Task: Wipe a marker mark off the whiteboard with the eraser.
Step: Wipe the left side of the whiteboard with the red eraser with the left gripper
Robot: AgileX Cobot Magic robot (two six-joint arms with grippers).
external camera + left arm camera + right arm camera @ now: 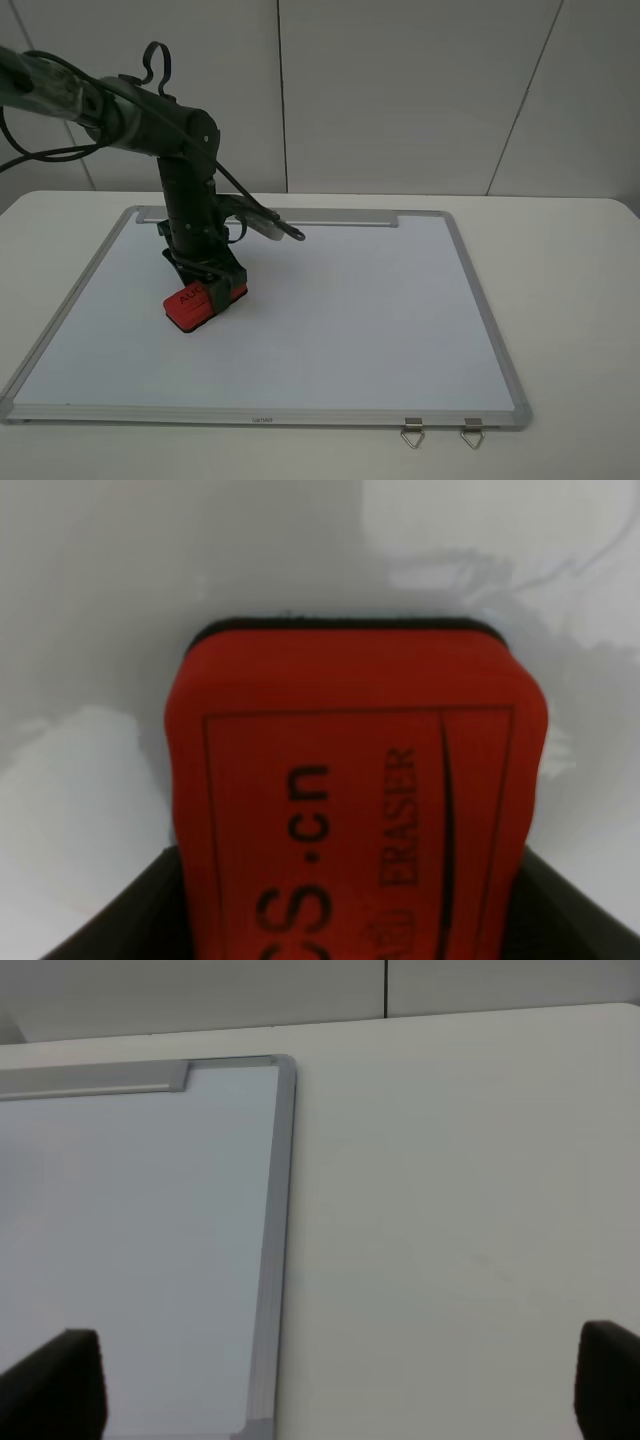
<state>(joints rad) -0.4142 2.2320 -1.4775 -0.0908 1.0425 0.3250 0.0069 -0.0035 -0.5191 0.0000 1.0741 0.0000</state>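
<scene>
Wiping in hand: my left fingers (120, 930) pinch the eraser (195, 303) on the whiteboard (350, 330) toward nine o'clock, right fingers (50, 1385) spread above the bench (450, 1210); no marker mark shows, but I judge the next move more wiping

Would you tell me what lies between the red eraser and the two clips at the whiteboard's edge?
Only bare whiteboard surface; the exterior high view shows nothing else between the eraser and the clips.

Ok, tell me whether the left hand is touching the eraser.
Touching: in the left wrist view the left hand clamps the red eraser between its fingers.
</scene>
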